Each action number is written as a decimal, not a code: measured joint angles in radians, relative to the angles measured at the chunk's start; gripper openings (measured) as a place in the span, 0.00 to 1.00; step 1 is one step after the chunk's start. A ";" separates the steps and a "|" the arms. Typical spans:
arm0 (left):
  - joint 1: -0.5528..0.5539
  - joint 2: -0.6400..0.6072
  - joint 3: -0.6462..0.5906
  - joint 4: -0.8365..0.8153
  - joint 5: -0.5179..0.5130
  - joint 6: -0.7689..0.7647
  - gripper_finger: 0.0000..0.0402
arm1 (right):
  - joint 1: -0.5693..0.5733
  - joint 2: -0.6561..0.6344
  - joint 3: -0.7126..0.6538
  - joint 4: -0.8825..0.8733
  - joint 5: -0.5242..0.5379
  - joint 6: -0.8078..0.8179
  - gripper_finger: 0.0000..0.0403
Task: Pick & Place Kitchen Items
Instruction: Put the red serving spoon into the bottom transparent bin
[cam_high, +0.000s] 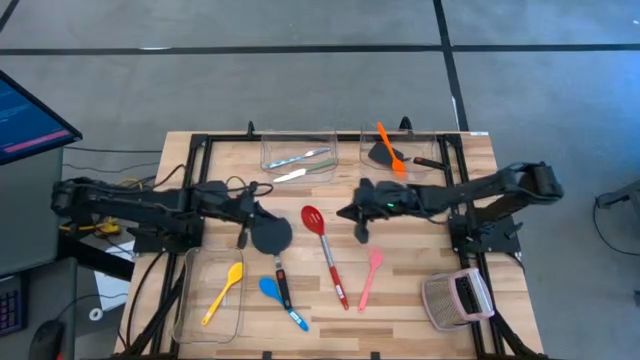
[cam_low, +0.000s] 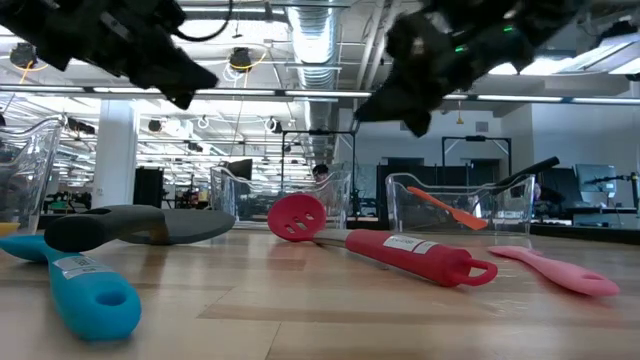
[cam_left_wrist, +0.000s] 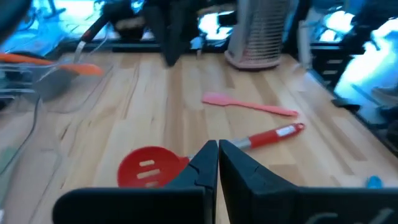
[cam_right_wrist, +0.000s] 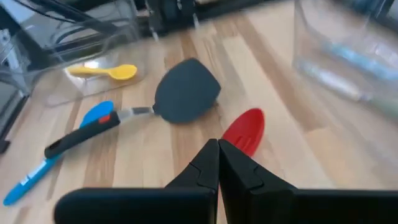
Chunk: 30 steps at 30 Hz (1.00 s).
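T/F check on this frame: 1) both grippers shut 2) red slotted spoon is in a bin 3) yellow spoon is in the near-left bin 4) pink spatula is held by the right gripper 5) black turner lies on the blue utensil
1) True: left gripper and right gripper are shut and empty.
2) False: the red slotted spoon lies on the bare table.
3) True: the yellow spoon lies in the clear bin.
4) False: the pink spatula lies on the table.
5) True: the black turner handle crosses the blue utensil.
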 joint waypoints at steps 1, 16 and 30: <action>0.000 -0.030 -0.021 -0.003 0.010 0.000 0.01 | -0.013 0.028 0.026 -0.029 -0.019 0.025 0.00; -0.002 -0.176 -0.121 0.010 0.012 -0.009 0.01 | -0.079 0.373 0.415 -0.408 -0.060 0.090 0.10; -0.011 -0.128 -0.127 0.011 0.011 -0.012 0.01 | -0.080 0.514 0.565 -0.562 -0.056 0.127 0.51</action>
